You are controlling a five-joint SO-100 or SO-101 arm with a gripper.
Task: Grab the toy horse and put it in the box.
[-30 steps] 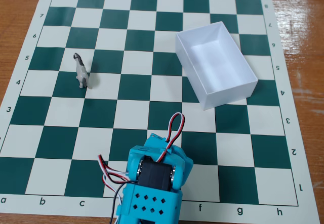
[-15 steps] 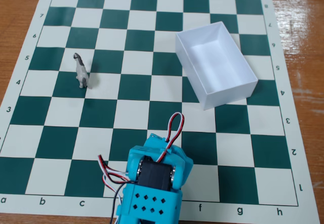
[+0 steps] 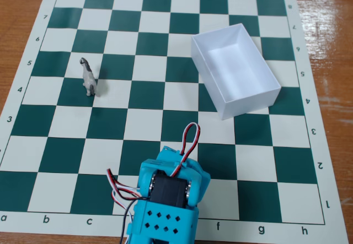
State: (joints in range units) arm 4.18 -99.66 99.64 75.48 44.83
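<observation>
Fixed view, looking down on a green-and-white chessboard mat (image 3: 165, 98) spread over a wooden table (image 3: 19, 1). Over at the left, around nine o'clock from the board's middle, stands the toy horse (image 3: 89, 77): tiny, grey and white, upright on its legs, long neck lifted toward twelve o'clock, feet planted where a green square meets a white one, smaller than either. It is alone there, nothing touching it. Moving across to the right, at about two o'clock from centre, sits the box (image 3: 234, 70), white, lidless, low-walled, turned slightly off the grid, its floor bare, well apart from the horse. Down at six o'clock the blue arm (image 3: 168, 202) pokes in from the bottom edge, red, white and black wires (image 3: 187, 142) looping off a dark servo. Its lower part is cut off by the frame, and the gripper itself is tucked out of sight beneath that housing, so clenched or released, I cannot tell.
</observation>
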